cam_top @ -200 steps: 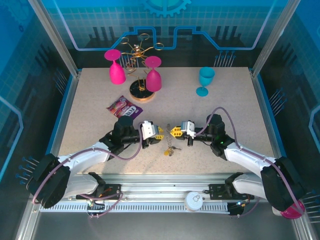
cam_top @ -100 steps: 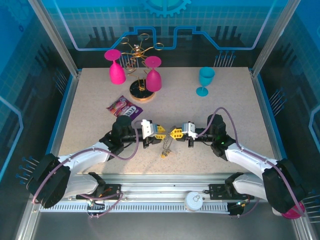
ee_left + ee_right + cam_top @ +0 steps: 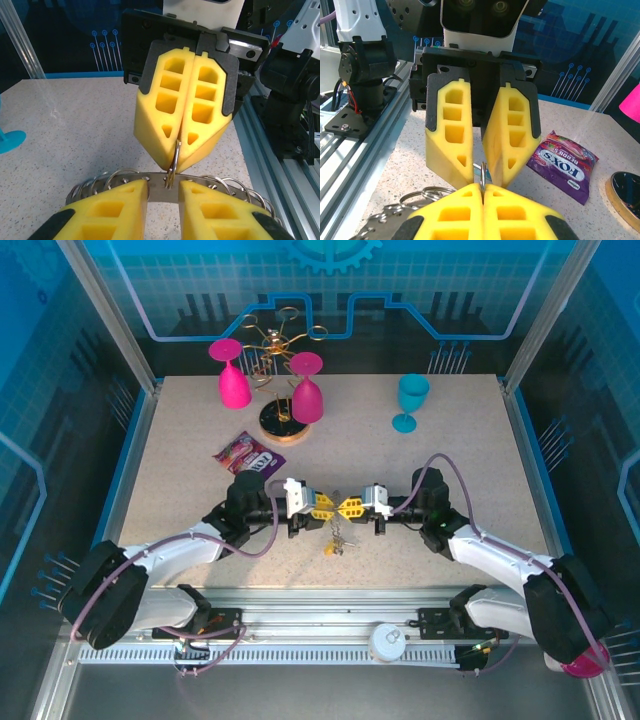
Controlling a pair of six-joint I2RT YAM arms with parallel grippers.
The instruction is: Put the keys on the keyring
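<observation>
**Step in hand: opening a loop of the ring to take a key.**

1. Check the position. Both grippers meet tip to tip above the middle of the speckled beige table (image 3: 450, 470).
2. Check the right gripper (image 3: 349, 506). Its yellow foam pads are pressed fully together on one thin wire loop (image 3: 482, 172), which stands upright between them. The loop belongs to the flat silver keyring (image 3: 157, 190), which is fringed with many such loops.
3. Check the left gripper (image 3: 322, 506). Its jaws stand a narrow gap apart, one on each side of that loop. The keyring's flat band crosses the gap, but no grip on it can be confirmed.
4. Locate the cluster of tiny short metal keys (image 3: 336, 539), at 6 o'clock of the meeting point. You cannot tell whether they hang or lie on the table.
5. Do not loosen the right grip, because thin wire will probably slip in foam.
6. Centre the left pads on the band, then close slowly.
7. Pull straight and avoid twisting, which could spring the loop free.
</observation>
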